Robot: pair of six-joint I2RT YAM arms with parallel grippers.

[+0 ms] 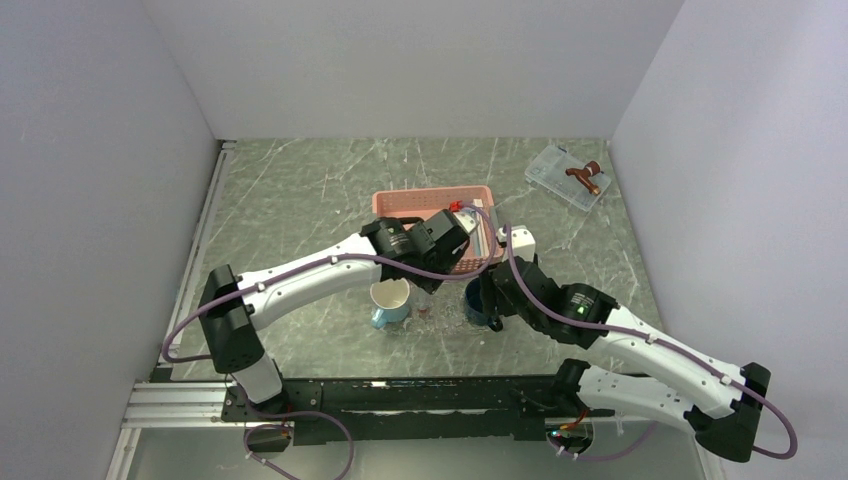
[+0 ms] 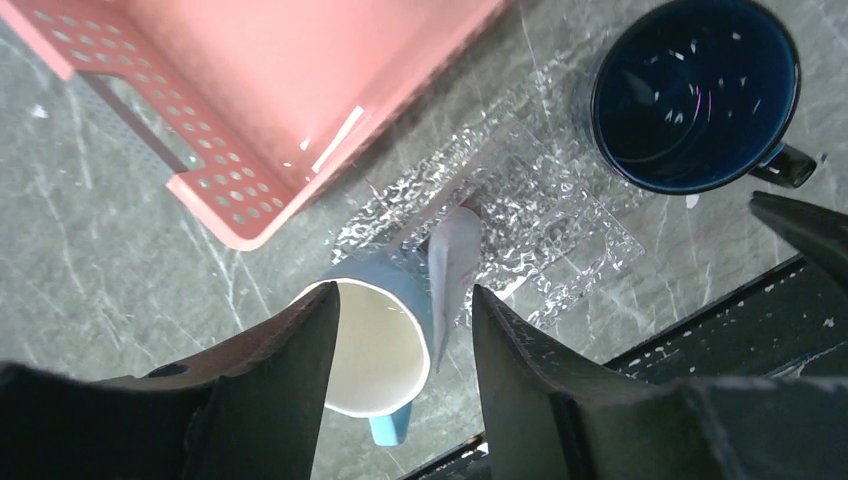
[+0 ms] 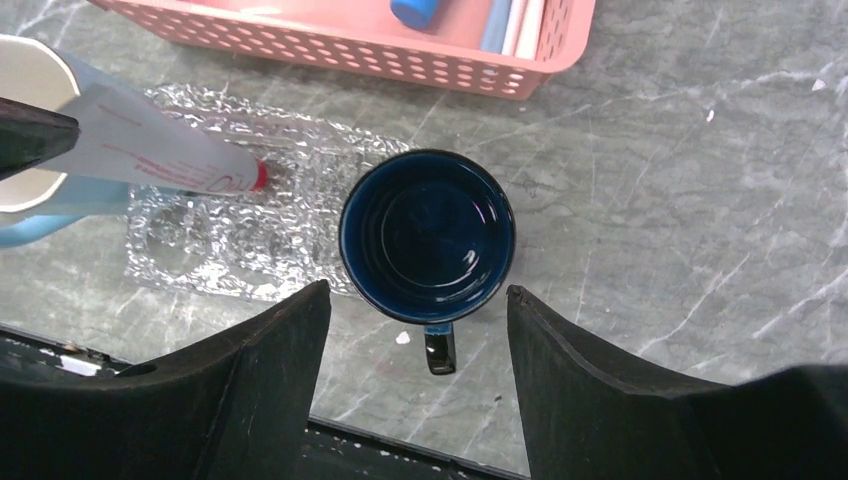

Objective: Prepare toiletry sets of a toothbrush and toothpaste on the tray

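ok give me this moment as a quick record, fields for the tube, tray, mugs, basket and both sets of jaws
toothpaste tube: whitish, red cap, cap end down on the tray, body leaning on the light blue mug
tray: clear, flat on the table, a mug at each end
light blue mug: upright, nothing seen inside
dark blue mug: upright, empty
pink basket: behind the tray, more items inside
left gripper: jaws open, above the tube
right gripper: jaws open, above the dark blue mug, holding nothing

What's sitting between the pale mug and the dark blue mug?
The clear tray, a toothpaste tube slanting onto it from the pale mug side; right wrist view shows it.
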